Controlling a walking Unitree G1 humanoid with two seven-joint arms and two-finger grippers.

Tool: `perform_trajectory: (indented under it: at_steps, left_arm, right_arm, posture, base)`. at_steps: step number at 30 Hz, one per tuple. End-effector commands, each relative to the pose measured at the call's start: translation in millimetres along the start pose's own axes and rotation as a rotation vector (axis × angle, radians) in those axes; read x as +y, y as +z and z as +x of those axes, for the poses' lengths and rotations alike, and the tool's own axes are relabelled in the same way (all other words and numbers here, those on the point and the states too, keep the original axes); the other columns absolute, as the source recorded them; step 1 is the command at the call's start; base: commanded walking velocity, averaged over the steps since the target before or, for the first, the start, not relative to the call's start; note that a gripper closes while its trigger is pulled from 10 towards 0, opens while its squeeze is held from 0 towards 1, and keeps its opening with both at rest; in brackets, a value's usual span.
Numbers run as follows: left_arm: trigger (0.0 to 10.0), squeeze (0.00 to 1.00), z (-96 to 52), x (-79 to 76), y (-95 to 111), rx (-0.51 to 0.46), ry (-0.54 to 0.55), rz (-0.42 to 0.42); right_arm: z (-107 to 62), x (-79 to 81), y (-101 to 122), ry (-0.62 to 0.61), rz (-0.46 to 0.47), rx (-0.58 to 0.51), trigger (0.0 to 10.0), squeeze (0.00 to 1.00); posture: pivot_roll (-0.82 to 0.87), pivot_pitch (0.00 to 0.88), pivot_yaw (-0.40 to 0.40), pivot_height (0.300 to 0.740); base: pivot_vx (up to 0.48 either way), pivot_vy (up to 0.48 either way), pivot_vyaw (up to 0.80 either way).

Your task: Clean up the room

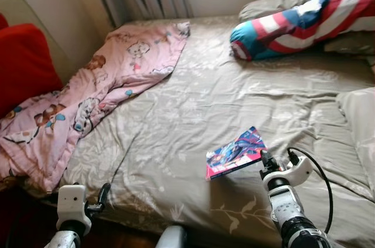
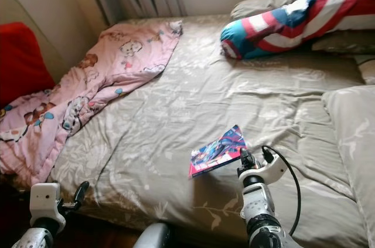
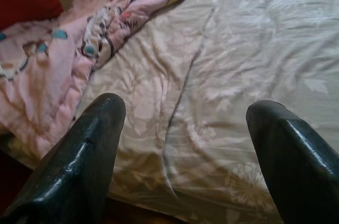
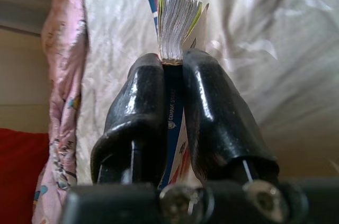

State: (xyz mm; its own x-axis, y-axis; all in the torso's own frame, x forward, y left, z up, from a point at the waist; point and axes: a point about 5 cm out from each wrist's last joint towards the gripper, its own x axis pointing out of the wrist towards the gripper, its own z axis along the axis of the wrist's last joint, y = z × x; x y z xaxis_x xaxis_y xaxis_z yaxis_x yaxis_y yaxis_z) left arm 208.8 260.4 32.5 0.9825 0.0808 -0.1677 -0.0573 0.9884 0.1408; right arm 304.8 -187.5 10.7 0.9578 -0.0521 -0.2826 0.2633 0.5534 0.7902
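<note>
Beige floral sheets (image 1: 193, 101) cover the bed in front of you, with a pink blanket (image 1: 88, 95) bunched along its left side. Your right gripper (image 4: 172, 83) is clamped on the colourful book (image 1: 235, 152), holding it by one corner near the bed's front edge. Your left gripper (image 3: 185, 128) hangs spread wide at the bed's near-left corner.

Blanket (image 1: 88, 95) left of book (image 1: 235, 153)
</note>
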Motion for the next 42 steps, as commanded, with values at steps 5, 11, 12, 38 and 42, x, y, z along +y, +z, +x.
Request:
perform_trajectory:
  at_steps: [5, 11, 12, 38, 42]
  left_arm:
    - [10.0, 0.0, -20.8, 12.7, -1, 0.049, -0.008, 0.051]
    - [10.0, 0.0, -25.8, 9.9, 6, 0.063, -0.024, 0.063]
    - [10.0, 0.0, -24.5, 9.2, 7, 0.063, -0.026, 0.063]
    - [10.0, 0.0, -25.0, 4.6, 7, 0.101, -0.036, 0.058]
    - [10.0, 0.0, -25.5, 3.7, 7, 0.105, -0.041, 0.067]
  right_arm:
    - [0.4, -4.7, 14, -0.046, 0.035, -0.082, 10.0, 0.0]
    - [-11.2, -30.3, 21, -0.154, 0.036, -0.12, 10.0, 0.0]
    - [-13.2, -33.5, 19, -0.165, 0.02, -0.108, 10.0, 0.0]
    - [-48.8, -83.1, 0, -0.422, 0.112, -0.103, 10.0, 0.0]
    - [-48.6, -81.7, -4, -0.423, 0.135, -0.102, 10.0, 0.0]
  posture:
    - [0.21, 0.213, 0.196, 0.661]
    - [0.21, 0.246, 0.205, 0.661]
    - [0.21, 0.247, 0.205, 0.661]
    - [0.2, 0.266, 0.203, 0.661]
    - [0.2, 0.266, 0.2, 0.661]
  base:
    - [0.0, 0.0, 0.0]
    - [0.0, 0.0, 0.0]
    - [0.0, 0.0, 0.0]
    - [0.0, 0.0, 0.0]
    - [0.0, 0.0, 0.0]
